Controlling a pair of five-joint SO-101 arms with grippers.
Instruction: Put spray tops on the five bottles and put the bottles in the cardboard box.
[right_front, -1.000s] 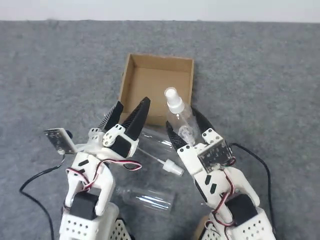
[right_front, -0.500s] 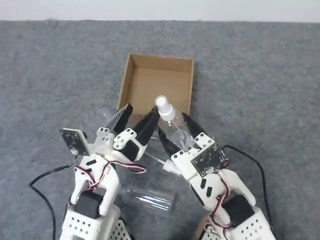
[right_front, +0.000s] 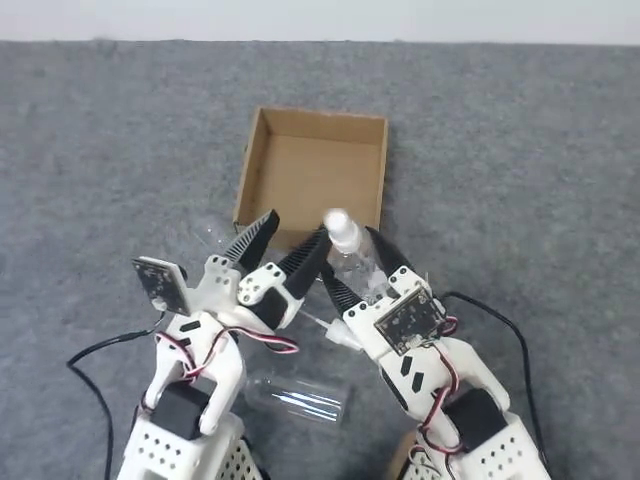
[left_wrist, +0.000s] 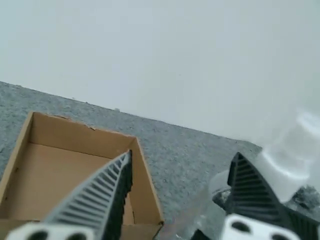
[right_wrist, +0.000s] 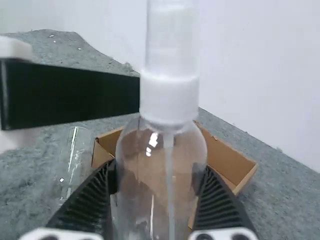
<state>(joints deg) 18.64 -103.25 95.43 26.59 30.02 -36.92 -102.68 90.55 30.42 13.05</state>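
Before cardboard box (right_front: 247, 165): right tool (right_front: 348, 258) clamps bottle (right_wrist: 161, 155); left tool (right_front: 298, 224) spread beside spray top (right_front: 340, 226).

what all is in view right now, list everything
open brown cardboard box: one, brown, on the carpet beyond both arms, nothing inside
clear plastic bottle with white spray top: one, upright in the right tool
clear capless plastic bottles: two, one lying between the arm bases, one left of the box
loose white spray top: one, on the carpet
grey carpet: covers the table
left tool: open, beside the held bottle's top
right tool: shut on the bottle
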